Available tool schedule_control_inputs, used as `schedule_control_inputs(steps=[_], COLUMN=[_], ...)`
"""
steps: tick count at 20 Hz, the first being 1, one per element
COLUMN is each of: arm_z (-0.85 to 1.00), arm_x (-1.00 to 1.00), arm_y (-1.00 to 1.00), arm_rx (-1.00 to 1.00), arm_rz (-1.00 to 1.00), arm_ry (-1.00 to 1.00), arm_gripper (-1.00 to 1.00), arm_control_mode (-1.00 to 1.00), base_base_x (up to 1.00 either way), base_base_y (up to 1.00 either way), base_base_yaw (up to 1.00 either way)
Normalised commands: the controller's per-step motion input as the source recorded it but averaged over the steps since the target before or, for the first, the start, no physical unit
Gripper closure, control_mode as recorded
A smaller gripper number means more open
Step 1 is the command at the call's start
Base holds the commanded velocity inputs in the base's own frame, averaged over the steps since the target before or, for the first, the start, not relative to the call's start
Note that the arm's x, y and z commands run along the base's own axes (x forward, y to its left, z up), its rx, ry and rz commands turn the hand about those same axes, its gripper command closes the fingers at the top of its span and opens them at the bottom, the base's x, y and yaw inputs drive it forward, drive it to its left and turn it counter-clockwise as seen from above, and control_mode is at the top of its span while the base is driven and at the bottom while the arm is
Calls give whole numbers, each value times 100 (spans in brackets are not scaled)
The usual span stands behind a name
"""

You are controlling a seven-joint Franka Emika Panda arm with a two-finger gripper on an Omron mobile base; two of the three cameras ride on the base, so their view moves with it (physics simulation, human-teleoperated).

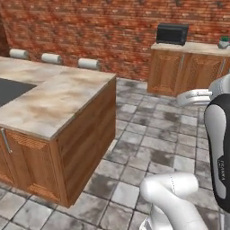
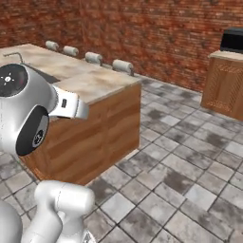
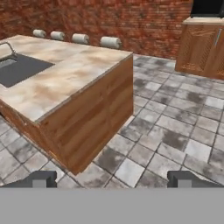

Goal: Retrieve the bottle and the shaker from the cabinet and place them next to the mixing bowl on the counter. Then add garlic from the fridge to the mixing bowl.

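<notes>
The gripper (image 3: 112, 179) hangs in open air with its two fingertips (image 3: 39, 178) spread wide and nothing between them. Ahead of it and to its left stands the island counter (image 1: 54, 96), its near corner closest to the hand, its long edge running away on the left. A sink (image 3: 17, 69) is sunk in that top, and stools (image 3: 109, 42) line its far edge. To the right of the corner the grey tiled floor (image 3: 175, 131) lies open up to the brick wall (image 1: 90, 27). Far ahead and right, wooden base cabinets (image 1: 179, 72) carry a dark microwave (image 1: 172, 33). I cannot tell where the bottle, shaker, bowl or garlic are.
</notes>
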Motion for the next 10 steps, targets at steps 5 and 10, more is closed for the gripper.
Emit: schedule_control_inputs(steps=[5,10], arm_z=[0,0], arm_x=[0,0], arm_y=[0,0], arm_rx=[0,0], arm_rz=[0,0], arm_ry=[0,0], arm_gripper=[-100,-100], arm_control_mode=[100,100], base_base_x=[91,87], base_base_y=[59,66], base_base_yaw=[-62,-51])
